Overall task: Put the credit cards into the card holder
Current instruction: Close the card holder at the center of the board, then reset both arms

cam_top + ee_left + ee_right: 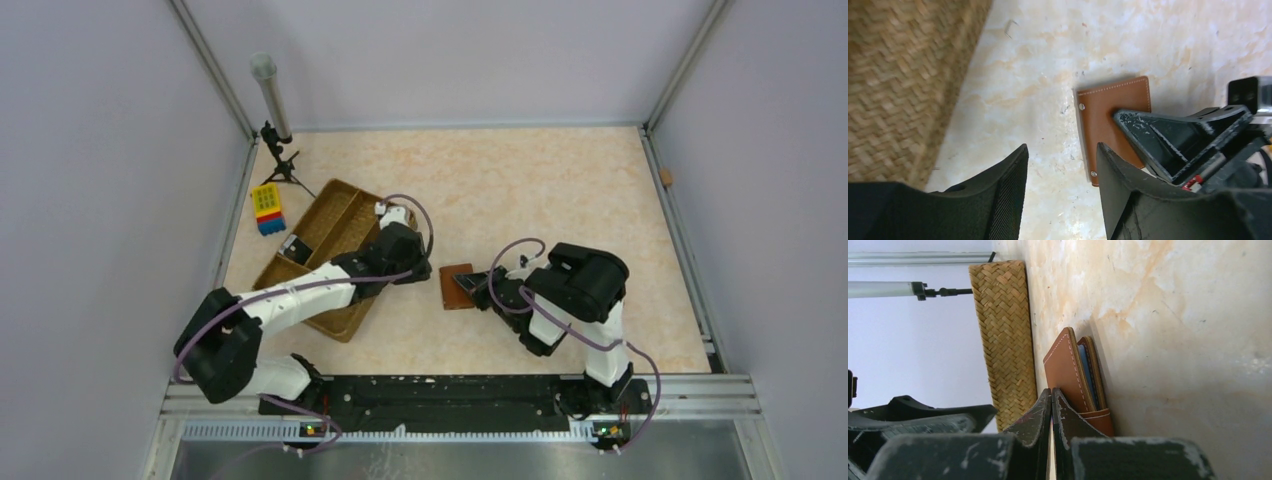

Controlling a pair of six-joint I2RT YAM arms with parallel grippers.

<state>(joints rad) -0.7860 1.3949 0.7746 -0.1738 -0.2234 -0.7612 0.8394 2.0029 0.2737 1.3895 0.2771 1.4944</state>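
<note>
1. The surface [540, 190] is smooth and glossy. I judge anything flat on it will skate if I nudge it sideways.
2. The woven tray [1003, 330] sits on my left, apart from the work. My left arm reaches over it, so a low swing could catch its rim.
3. The card holder [1108, 107] lies flat on the surface between my two claws, near the tray but not touching it.
4. My right claw [1051, 400] is pressed together, pinching nothing I can make out, with its tip on the holder. A careless lift could drag the flap open.
5. My left claw [1060, 170] is spread and empty, just beside the holder's studded edge. A bump there would shift the holder.
6. A blue credit card [1084, 367] edge shows between the leather flaps. If it is not fully seated, it may slip out.
</note>
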